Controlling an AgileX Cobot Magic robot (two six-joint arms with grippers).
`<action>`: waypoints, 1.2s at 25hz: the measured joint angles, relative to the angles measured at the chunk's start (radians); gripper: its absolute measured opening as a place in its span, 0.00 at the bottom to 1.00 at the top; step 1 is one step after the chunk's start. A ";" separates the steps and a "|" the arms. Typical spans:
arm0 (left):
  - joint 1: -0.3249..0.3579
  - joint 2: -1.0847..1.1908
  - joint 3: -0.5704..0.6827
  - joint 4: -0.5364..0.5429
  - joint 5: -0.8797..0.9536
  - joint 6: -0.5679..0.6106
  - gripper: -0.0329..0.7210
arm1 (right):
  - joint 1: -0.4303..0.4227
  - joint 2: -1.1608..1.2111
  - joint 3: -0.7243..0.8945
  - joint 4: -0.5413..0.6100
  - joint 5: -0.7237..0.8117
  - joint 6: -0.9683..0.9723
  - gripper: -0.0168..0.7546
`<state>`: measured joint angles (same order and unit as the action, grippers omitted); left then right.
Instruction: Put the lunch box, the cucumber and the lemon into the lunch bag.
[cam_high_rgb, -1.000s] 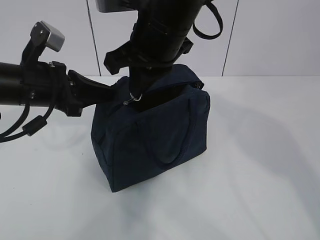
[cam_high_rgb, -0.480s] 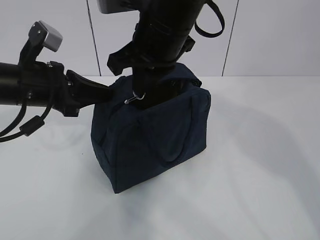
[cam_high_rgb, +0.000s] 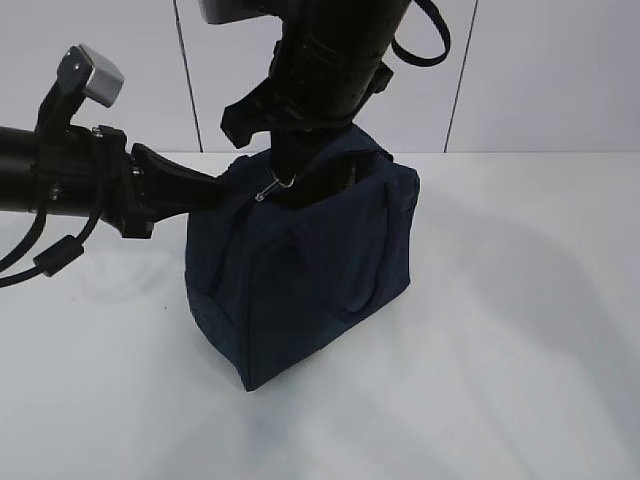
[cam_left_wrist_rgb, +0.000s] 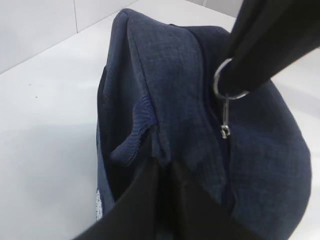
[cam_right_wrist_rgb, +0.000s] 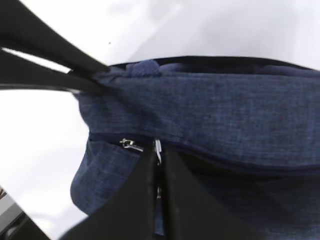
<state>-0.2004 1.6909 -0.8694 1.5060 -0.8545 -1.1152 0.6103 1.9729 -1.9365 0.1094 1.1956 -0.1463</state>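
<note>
My left gripper (cam_left_wrist_rgb: 162, 167) pinched the lunch bag's (cam_high_rgb: 320, 290) end fabric while my right gripper (cam_right_wrist_rgb: 159, 155) clamped its ring pull (cam_left_wrist_rgb: 227, 82).

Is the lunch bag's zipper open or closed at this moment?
Partly open: the lunch bag shows a dark gap along its top, with the ring pull near one end, pinched by the right gripper.

White table (cam_high_rgb: 520, 330) before pale panelled wall (cam_high_rgb: 550, 70).

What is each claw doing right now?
Left claw: closed on the lunch bag's fabric edge.
Right claw: closed on the silver ring pull.
</note>
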 joint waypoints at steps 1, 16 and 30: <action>0.000 0.000 0.000 0.000 0.000 0.000 0.06 | 0.000 0.000 0.000 -0.005 -0.012 0.000 0.05; 0.006 0.000 0.000 0.008 0.009 -0.002 0.06 | 0.000 0.000 0.000 0.121 0.021 -0.116 0.05; 0.006 -0.033 0.000 0.008 0.032 -0.002 0.06 | 0.000 0.034 0.000 0.094 -0.057 -0.131 0.05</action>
<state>-0.1948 1.6582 -0.8694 1.5142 -0.8222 -1.1173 0.6103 2.0073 -1.9365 0.2032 1.1390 -0.2778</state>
